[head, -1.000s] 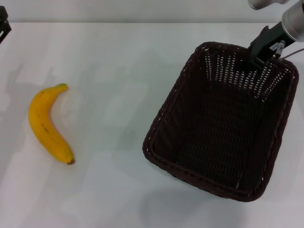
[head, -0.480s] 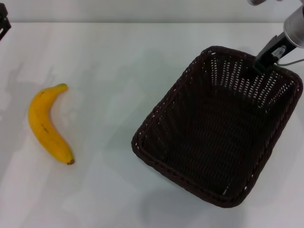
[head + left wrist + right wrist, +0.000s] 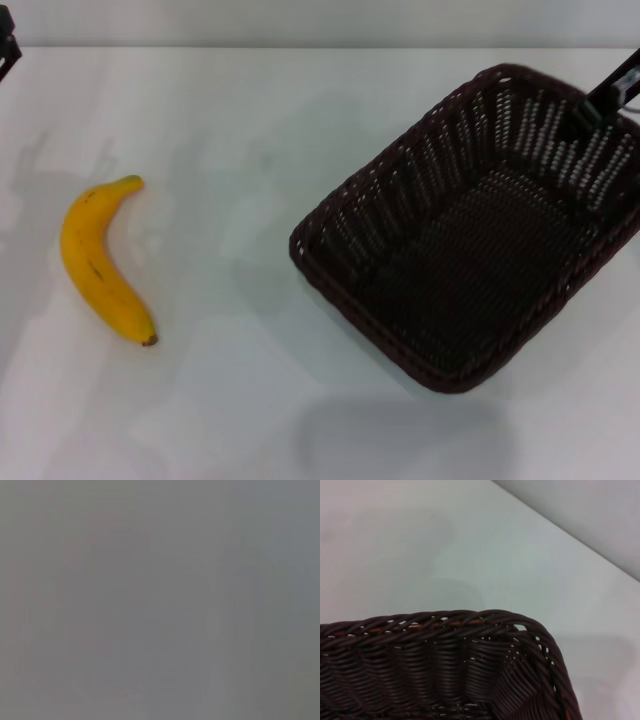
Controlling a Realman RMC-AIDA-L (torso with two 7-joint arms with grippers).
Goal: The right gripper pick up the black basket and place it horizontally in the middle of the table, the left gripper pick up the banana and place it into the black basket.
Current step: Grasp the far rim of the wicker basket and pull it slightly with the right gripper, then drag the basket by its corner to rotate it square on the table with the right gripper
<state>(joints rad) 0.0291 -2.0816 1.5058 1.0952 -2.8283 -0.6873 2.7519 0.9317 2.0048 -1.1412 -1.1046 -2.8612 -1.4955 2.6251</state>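
Observation:
The black basket (image 3: 400, 200) sits at the right of the white table (image 3: 250, 130), empty, turned at an angle with one corner toward the table's middle. My right gripper (image 3: 605, 98) holds its far rim at the right edge of the head view. The right wrist view shows a braided corner of the basket's rim (image 3: 445, 625) close up. The yellow banana (image 3: 85, 260) lies on the table at the left, stem end pointing away from me. My left gripper (image 3: 6, 45) shows only as a black piece at the far left corner, well away from the banana.
The back edge of the table (image 3: 320, 46) runs along the top of the head view, with a grey wall behind it. A wide stretch of bare tabletop lies between the banana and the basket. The left wrist view shows only flat grey.
My right gripper has moved right and away from me, swinging the basket round: its long side now runs closer to across the table. The banana has not moved.

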